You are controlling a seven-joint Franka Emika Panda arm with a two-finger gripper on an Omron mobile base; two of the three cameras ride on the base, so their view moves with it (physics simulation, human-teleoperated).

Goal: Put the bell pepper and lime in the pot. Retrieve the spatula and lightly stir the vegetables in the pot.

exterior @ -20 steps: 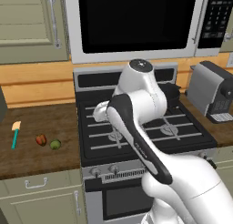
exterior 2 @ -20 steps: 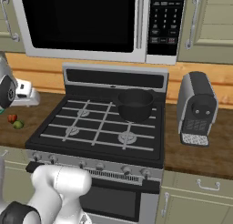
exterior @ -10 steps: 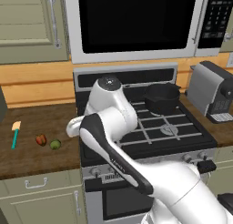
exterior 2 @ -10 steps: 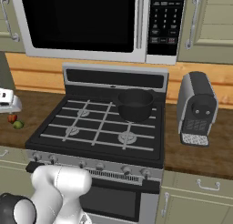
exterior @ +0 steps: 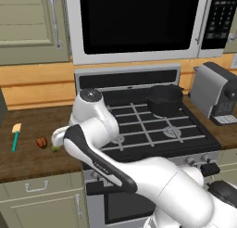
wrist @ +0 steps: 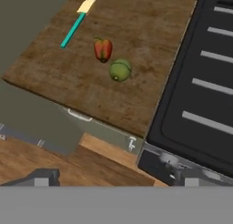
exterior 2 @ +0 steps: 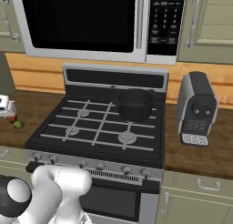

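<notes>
Bell pepper (wrist: 103,49): small, lumpy, glossy red-orange with a green stem end; lies on the wooden counter (wrist: 136,32) left of the stove, just beside the lime.
Lime (wrist: 120,70): small, round, smooth green; on the same counter, nearer the stove than the pepper, the two close together but apart.
Spatula (wrist: 74,24): slim, straight teal handle with a flat pale cream blade; lies flat on the counter, on the far side of the pepper from the stove.
Pot (exterior: 164,100): short, round, matte black with dark walls; stands on the back right burner of the stove (exterior: 152,129); nothing seen inside it.
Gripper (wrist: 113,180): fingers spread wide, holding nothing; it hangs above the counter's front edge, near the pepper and lime.
Stove: black top with pale grey metal grates and a row of knobs along the front.
Counter: brown wood grain, matte.
Coffee machine (exterior 2: 197,108): boxy, grey and black, on the counter right of the stove.
</notes>
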